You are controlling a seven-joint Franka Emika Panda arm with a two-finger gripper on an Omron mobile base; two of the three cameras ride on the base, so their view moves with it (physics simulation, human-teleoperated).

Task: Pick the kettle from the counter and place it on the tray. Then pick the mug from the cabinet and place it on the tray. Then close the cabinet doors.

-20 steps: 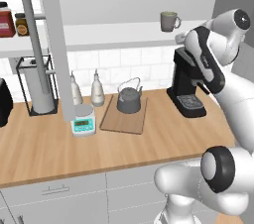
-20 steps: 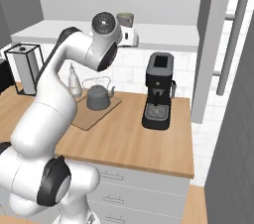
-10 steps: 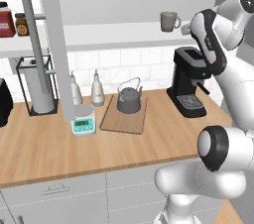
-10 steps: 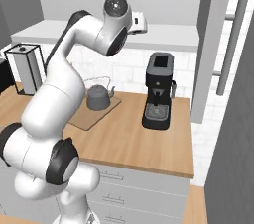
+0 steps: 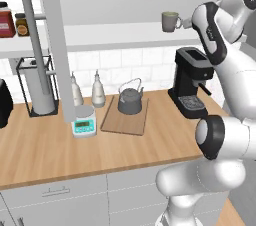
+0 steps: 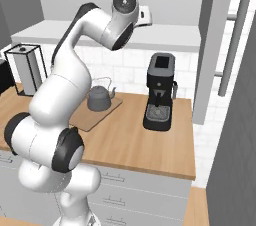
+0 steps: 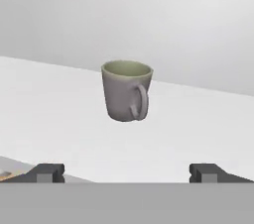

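A: Going left to right on the desk (image 5: 45, 152): paper towel holder (image 5: 37, 70), two pale bottles (image 5: 86, 90), small teal scale (image 5: 84, 122), then the kettle (image 5: 130, 99) sitting on the tray (image 5: 125, 118). So the kettle half is reading as done; it's sitting toward the back of the board, which is leaving front space for the mug.

B: And the mug (image 5: 170, 21)?

A: Standing upright on the white cabinet shelf (image 5: 115, 34), above the espresso machine (image 5: 191, 82). In the hand view its loop handle is facing the camera, slightly right.

B: Gripper (image 7: 127, 171)?

A: Spread wide, nothing between the fingertips (image 7: 48, 170). It's pointing level at the mug, near but apart, no contact. My guess is it's lining up that way because the shelf is only allowing a horizontal approach.

B: Risk?

A: The handle facing the gripper. Fingers are needing to straddle the body, not pinch the loop, or the mug is probably twisting. Also the espresso machine is sitting right under the exit path.

B: Doors?

A: Left cabinet door (image 5: 55, 45) is standing open, edge-on. Closing is coming last.
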